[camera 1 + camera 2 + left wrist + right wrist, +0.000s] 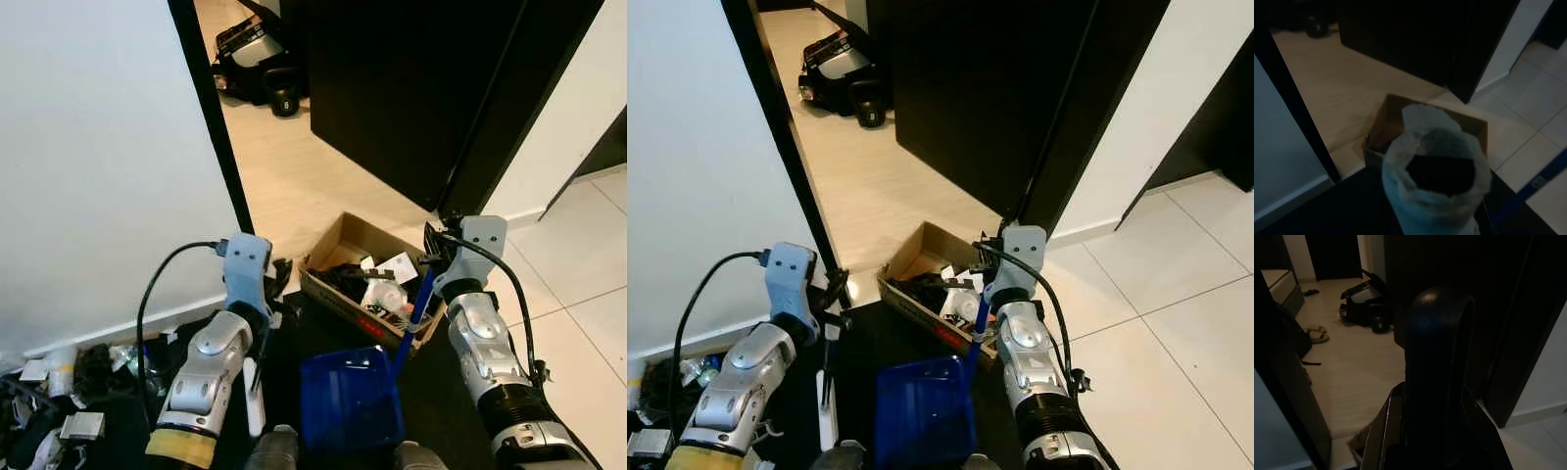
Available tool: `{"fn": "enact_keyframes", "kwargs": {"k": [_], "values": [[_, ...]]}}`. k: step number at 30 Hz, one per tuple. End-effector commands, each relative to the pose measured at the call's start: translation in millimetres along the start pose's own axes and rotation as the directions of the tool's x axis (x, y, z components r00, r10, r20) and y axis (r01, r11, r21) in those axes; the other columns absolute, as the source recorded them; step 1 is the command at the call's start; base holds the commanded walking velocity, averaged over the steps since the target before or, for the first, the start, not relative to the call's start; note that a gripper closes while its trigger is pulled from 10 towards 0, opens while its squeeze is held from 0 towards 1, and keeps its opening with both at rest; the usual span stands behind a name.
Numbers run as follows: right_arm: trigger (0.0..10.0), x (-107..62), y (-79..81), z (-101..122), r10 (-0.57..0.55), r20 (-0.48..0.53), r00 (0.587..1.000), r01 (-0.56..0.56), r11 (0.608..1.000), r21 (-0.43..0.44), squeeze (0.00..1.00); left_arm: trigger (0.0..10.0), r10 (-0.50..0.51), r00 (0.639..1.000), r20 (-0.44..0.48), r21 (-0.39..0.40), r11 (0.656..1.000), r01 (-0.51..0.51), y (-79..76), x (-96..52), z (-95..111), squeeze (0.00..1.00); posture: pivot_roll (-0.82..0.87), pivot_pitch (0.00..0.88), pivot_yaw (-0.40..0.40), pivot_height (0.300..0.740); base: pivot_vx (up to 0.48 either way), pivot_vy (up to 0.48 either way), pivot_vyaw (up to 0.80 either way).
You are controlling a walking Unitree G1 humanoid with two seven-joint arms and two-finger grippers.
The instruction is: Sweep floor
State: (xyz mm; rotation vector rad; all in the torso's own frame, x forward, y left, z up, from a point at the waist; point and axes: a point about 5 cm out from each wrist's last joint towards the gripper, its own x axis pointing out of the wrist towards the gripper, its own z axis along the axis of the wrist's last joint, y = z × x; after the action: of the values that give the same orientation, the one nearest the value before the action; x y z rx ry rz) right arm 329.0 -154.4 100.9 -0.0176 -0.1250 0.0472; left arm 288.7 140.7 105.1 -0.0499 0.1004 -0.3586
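The floor (294, 176) runs from pale wood boards beyond the doorway to white tiles on the robot's right, with a dark mat just under the robot. The right hand (428, 257) is closed around the blue handle (416, 311) of a blue dustpan (350, 397), which hangs low between the two arms, its tray near the mat. The left hand (277, 279) grips the top of a white stick (255, 392), probably the broom handle; the left wrist view shows its rounded, pale-wrapped end (1436, 191) held close before the camera.

To do this step well, I judge the dustpan's lip should be set flat on the floor and held steady, while the broom draws dirt toward it in short strokes, keeping clear of the box and the door (411, 88).

A cardboard box (338, 245) lies open on the floor just ahead of the dustpan, at the doorway's edge. It holds a jumble of black cords and white packets; the items are too small to name. The dustpan's tray looks bare of dirt. Clutter lies along the wall (98, 166) on the robot's left.
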Motion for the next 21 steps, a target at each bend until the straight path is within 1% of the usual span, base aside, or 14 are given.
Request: {"fn": "enact_keyframes", "kwargs": {"k": [1,3,6,7,8,9,12,15,16,17,18,19,21], "values": [[10.0,-1.0,-3.1,-1.4,-0.01,0.005,1.0,0.01,1.0,-0.012,0.0,10.0,0.02,0.999,0.037,-0.032,0.999,-0.019,1.7,2.3,4.2,0.0,0.13,0.061,0.018,0.74,0.0,0.0,0.0],[10.0,-2.1,-2.6,-2.9,-0.008,0.001,1.0,0.008,1.0,-0.019,0.0,10.0,0.014,0.999,0.048,-0.048,0.999,-0.011,2.2,3.2,6.2,0.0,0.13,0.071,0.021,0.74,0.0,0.0,0.0],[10.0,-4.3,1.4,-4.2,0.006,0.008,1.0,-0.005,0.998,-0.056,0.0,10.0,-0.099,0.994,0.051,-0.042,0.994,0.101,-4.1,4.4,13.4,0.0,0.14,0.088,0.038,0.74,0.0,0.0,0.0],[10.0,-4.3,1.4,-4.2,0.006,0.008,1.0,-0.005,0.998,-0.056,0.0,10.0,-0.099,0.994,0.051,-0.042,0.994,0.101,-4.1,4.4,13.4,0.0,0.14,0.088,0.038,0.74,0.0,0.0,0.0],[10.0,-5.7,3.1,-5.5,0.003,0.01,1.0,-0.003,0.998,-0.057,0.0,10.0,-0.161,0.985,0.054,-0.024,0.986,0.163,-6.4,4.9,20.2,0.0,0.15,0.093,0.05,0.74,0.0,0.0,0.0],[10.0,-5.7,3.1,-5.5,0.003,0.01,1.0,-0.003,0.998,-0.057,0.0,10.0,-0.161,0.985,0.054,-0.024,0.986,0.163,-6.4,4.9,20.2,0.0,0.15,0.093,0.05,0.74,0.0,0.0,0.0],[10.0,-7.8,3.0,-7.7,-0.012,0.009,1.0,0.012,0.999,-0.047,0.0,10.0,-0.201,0.977,0.073,-0.037,0.978,0.204,-7.3,8.7,32.8,0.0,0.15,0.101,0.069,0.74,0.0,0.0,0.0],[10.0,-8.4,2.2,-7.9,-0.023,0.011,1.0,0.023,0.999,-0.043,0.0,10.0,-0.214,0.973,0.082,-0.047,0.975,0.218,-9.3,10.0,36.8,0.0,0.15,0.105,0.076,0.74,0.0,0.0,0.0],[10.0,-8.8,-0.5,-8.2,-0.046,0.013,0.999,0.046,0.998,-0.034,0.0,10.0,-0.24,0.968,0.08,-0.032,0.969,0.243,-14.4,11.2,38.0,0.0,0.15,0.099,0.081,0.74,0.0,0.0,0.0],[10.0,-8.7,-1.4,-8.1,-0.052,0.014,0.999,0.053,0.998,-0.031,0.0,10.0,-0.247,0.966,0.074,-0.016,0.968,0.249,-16.0,11.3,36.9,0.0,0.15,0.099,0.082,0.74,0.0,0.0,0.0],[10.0,-8.7,-1.4,-8.1,-0.052,0.014,0.999,0.053,0.998,-0.031,0.0,10.0,-0.247,0.966,0.074,-0.016,0.968,0.249,-16.0,11.3,36.9,0.0,0.15,0.099,0.082,0.74,0.0,0.0,0.0],[10.0,-8.5,-2.4,-7.7,-0.057,0.015,0.998,0.058,0.998,-0.028,0.0,10.0,-0.25,0.966,0.066,0.005,0.968,0.25,-17.2,11.2,34.8,0.0,0.15,0.102,0.083,0.74,0.0,0.0,0.0],[10.0,-8.3,-3.5,-7.1,-0.061,0.017,0.998,0.062,0.998,-0.027,0.0,10.0,-0.251,0.966,0.062,0.017,0.968,0.25,-17.8,11.1,33.0,0.0,0.15,0.102,0.081,0.74,0.0,0.0,0.0]]}}
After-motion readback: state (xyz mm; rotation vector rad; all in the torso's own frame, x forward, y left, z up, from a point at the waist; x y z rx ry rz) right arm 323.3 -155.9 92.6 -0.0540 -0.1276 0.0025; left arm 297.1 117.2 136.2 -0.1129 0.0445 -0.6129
